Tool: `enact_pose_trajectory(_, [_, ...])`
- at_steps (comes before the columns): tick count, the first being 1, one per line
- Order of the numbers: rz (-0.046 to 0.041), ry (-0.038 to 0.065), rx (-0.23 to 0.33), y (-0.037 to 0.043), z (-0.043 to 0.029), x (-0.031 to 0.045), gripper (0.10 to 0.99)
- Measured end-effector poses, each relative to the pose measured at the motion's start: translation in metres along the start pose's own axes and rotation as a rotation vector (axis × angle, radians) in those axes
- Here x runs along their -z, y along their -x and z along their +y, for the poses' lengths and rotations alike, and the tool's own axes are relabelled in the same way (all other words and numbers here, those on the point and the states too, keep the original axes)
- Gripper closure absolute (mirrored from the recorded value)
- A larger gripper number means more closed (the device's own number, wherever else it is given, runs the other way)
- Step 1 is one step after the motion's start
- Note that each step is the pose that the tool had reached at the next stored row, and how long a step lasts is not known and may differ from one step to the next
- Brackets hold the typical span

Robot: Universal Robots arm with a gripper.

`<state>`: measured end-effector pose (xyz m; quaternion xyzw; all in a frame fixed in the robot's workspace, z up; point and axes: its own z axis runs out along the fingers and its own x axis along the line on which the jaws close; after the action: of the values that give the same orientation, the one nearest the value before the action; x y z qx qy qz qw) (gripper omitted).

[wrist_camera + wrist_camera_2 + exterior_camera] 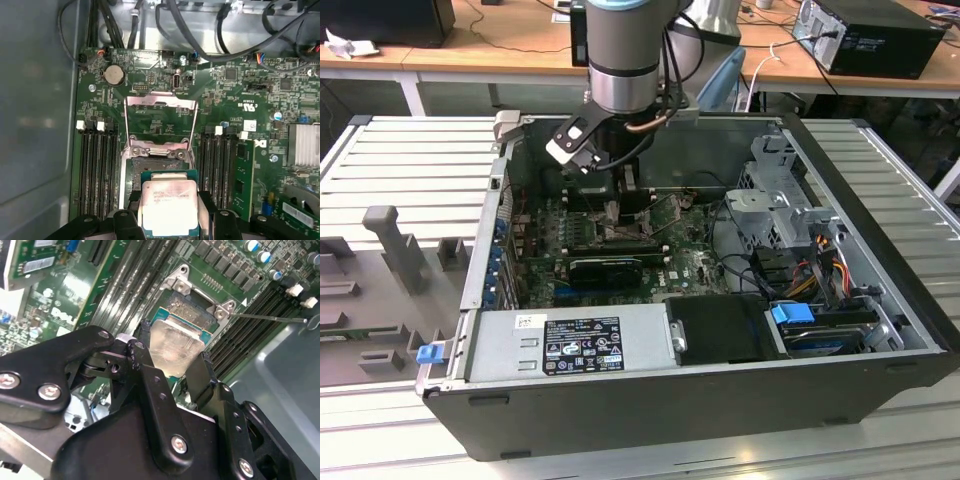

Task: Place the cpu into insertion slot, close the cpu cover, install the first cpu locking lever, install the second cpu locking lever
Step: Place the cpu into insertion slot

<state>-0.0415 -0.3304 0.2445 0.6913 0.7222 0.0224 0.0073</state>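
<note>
In the exterior view, the arm is seen reaching down into an open computer case [880, 330], with the gripper [610, 205] lowered close over the green motherboard [695, 265]. In both wrist views the cpu [180, 340] [169, 210] is seen clamped between the two black fingers [145, 357] [205, 202], which are pressed against opposite edges of the chip, so the gripper [172, 351] [169, 202] is closed only as far as the chip's width allows. The pale metal face of the chip is turned toward the cameras. The chip is held just over the insertion slot [189, 307] [150, 165], overlapping one side of it, while the rest of the socket's contact field is left uncovered; whether the chip touches the socket cannot be told. In the first wrist view the cpu cover [160, 102] is seen swung open, standing up from its hinge at the far edge of the socket. Dark memory slots [97, 170] are seen on both sides of the socket.
</note>
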Motion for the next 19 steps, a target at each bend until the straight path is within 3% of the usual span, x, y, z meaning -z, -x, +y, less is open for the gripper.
enact_pose_trajectory(13, [-0.0015,0.001,-0.042,-0.0012,-0.0027,-0.0188,0.557])
enact_pose_trajectory(19, [-0.0017,0.001,-0.068,-0.0053,-0.0028,-0.0285,0.557])
